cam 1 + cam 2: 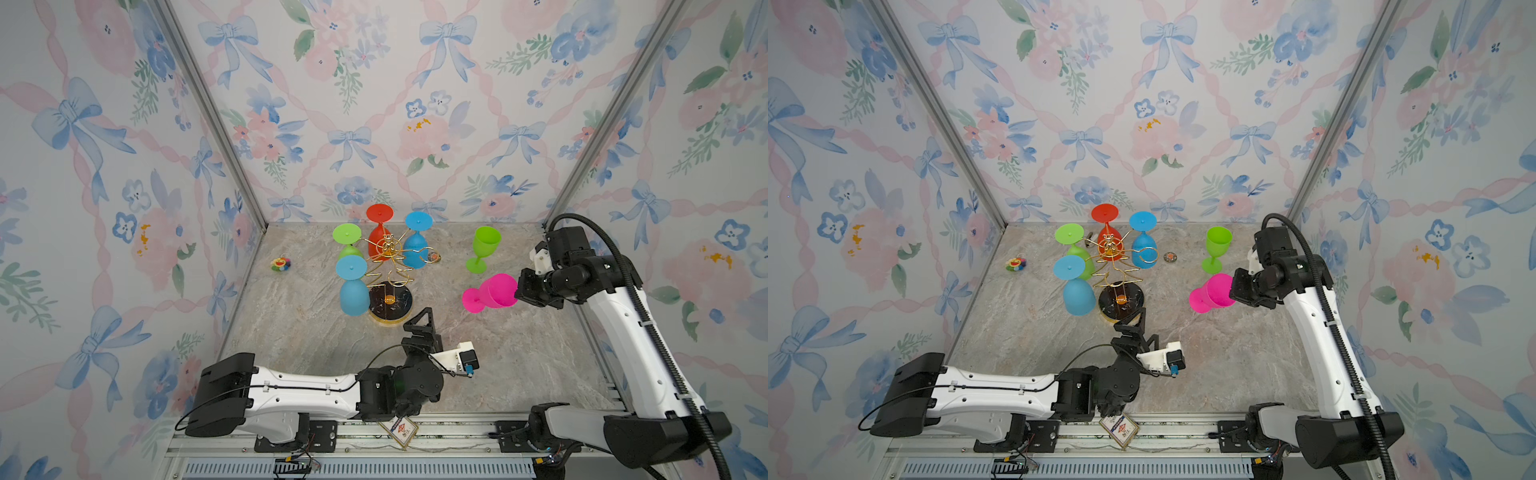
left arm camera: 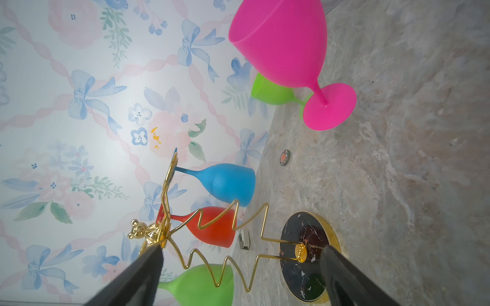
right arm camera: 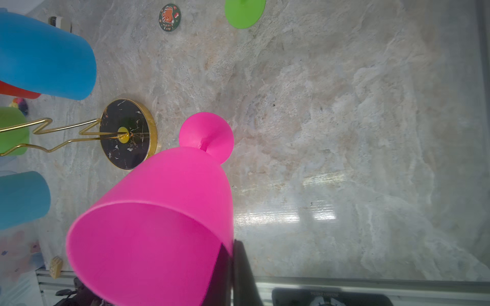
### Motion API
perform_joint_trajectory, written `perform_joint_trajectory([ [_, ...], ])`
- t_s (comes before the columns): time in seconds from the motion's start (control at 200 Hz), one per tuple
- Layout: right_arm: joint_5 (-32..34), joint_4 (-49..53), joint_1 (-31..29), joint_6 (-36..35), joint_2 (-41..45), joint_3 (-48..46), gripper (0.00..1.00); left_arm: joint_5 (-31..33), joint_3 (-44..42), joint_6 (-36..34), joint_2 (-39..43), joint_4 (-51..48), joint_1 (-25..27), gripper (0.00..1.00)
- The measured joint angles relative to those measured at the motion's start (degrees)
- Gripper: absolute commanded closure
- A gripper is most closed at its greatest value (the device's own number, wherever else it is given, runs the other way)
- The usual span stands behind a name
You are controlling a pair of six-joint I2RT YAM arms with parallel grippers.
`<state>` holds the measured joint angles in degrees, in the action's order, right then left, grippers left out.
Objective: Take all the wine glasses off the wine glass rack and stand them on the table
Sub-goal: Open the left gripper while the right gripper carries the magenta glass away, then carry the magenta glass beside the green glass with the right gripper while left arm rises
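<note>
One matte pink wine glass (image 1: 496, 291)

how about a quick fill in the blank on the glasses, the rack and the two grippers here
1. The wine glass that the right gripper is shut on is coloured ____.
2. The number of glasses hanging bowl-down on the wine glass rack is ____.
3. The left gripper, near the rack's base, has its jaws ____.
4. The upright glass standing free on the table is coloured ____.

Missing words: pink; four; open; green
</note>
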<state>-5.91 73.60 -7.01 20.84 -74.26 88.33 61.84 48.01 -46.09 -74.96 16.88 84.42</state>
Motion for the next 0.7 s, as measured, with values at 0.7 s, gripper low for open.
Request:
perform_joint_trajectory([
  [0.7, 10.0, -0.8, 16.9, -11.5, -21.7, 12.9, 1.0, -6.7, 21.2, 31.9, 6.7, -20.5, 0.0, 0.02],
])
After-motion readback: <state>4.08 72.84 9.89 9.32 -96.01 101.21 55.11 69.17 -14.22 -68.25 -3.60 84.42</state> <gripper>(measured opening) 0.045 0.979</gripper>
